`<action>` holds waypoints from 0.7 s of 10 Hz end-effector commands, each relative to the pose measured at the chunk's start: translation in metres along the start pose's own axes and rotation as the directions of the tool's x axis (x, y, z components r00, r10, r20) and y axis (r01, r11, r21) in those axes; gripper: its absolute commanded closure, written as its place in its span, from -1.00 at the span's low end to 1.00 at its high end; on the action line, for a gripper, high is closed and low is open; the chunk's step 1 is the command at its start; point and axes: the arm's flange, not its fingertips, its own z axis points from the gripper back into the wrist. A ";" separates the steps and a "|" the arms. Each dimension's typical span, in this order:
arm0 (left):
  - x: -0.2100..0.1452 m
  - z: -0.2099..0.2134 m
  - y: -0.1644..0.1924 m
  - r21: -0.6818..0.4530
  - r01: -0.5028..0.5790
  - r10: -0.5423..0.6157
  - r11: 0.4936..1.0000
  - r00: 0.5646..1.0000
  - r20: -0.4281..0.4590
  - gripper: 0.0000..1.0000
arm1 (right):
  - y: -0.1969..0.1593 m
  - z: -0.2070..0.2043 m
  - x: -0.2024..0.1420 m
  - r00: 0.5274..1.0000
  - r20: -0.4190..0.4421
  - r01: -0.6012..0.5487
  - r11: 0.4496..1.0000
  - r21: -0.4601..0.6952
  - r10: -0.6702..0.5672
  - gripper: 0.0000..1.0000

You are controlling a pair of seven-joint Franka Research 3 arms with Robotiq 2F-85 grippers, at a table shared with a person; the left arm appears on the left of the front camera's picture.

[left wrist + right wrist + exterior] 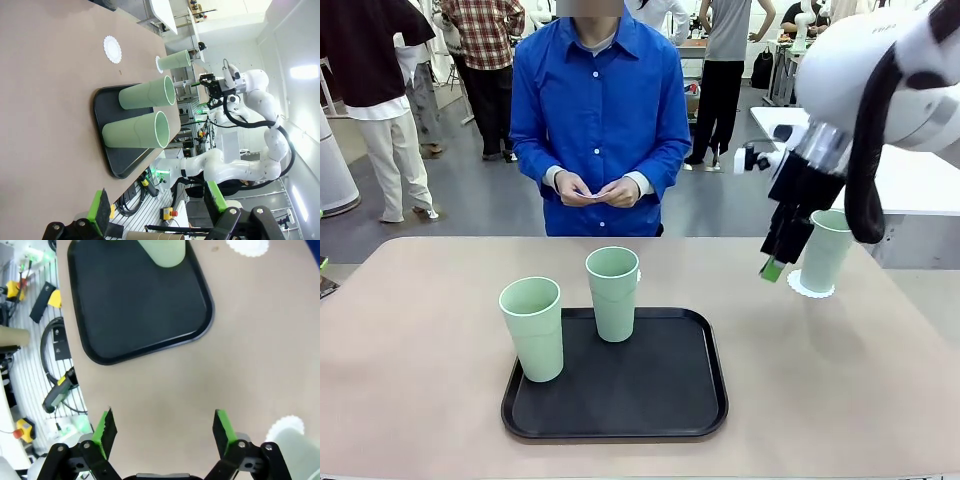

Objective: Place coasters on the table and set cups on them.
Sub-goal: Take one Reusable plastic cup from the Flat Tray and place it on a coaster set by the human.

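- The placed cup (pixel 825 250) stands upright on a coaster (pixel 810 288) at the far right of the table (pixel 420 330). That pair looks done.
- The right gripper (pixel 772 268) hangs just beside that cup, jaws spread wide and gripping nothing.
- The left gripper (pixel 156 205) is also wide open and empty, well apart from the tray (pixel 122 162).
- The near cup (pixel 532 328) and the far cup (pixel 613 293) are upright on the tray.
- A bare coaster (pixel 112 49) lies on the table beyond the tray.
- The person's hands (pixel 595 190) hold something small and white. Whether it is a coaster cannot be told.
- Likely next move: grip a tray cup at mid-height, lift it clear of the tray rim, and centre it on the bare coaster.
- Cups: matte mint, tapered, no handles, probably light and tippy. Coasters: thin, white, scalloped lace edge. Tray: black, rimmed, rounded corners. Table: smooth beige.
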 end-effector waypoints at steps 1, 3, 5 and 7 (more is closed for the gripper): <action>-0.001 0.001 -0.001 -0.012 0.008 -0.008 1.000 1.000 0.004 -1.00 | -0.015 -0.019 0.006 0.999 -0.031 -0.014 1.000 0.024 0.015 -1.00; -0.001 0.001 -0.001 -0.012 0.008 -0.008 1.000 1.000 0.004 -1.00 | -0.023 -0.026 -0.001 1.000 0.019 0.003 0.993 0.120 -0.005 -1.00; -0.001 0.001 -0.001 -0.012 0.008 -0.008 1.000 1.000 0.004 -1.00 | -0.012 -0.028 0.002 1.000 -0.026 0.005 0.999 0.046 -0.004 -1.00; -0.001 0.001 -0.001 -0.012 0.008 -0.008 1.000 1.000 0.004 -1.00 | -0.012 -0.028 0.002 1.000 -0.026 0.005 0.999 0.046 -0.004 -1.00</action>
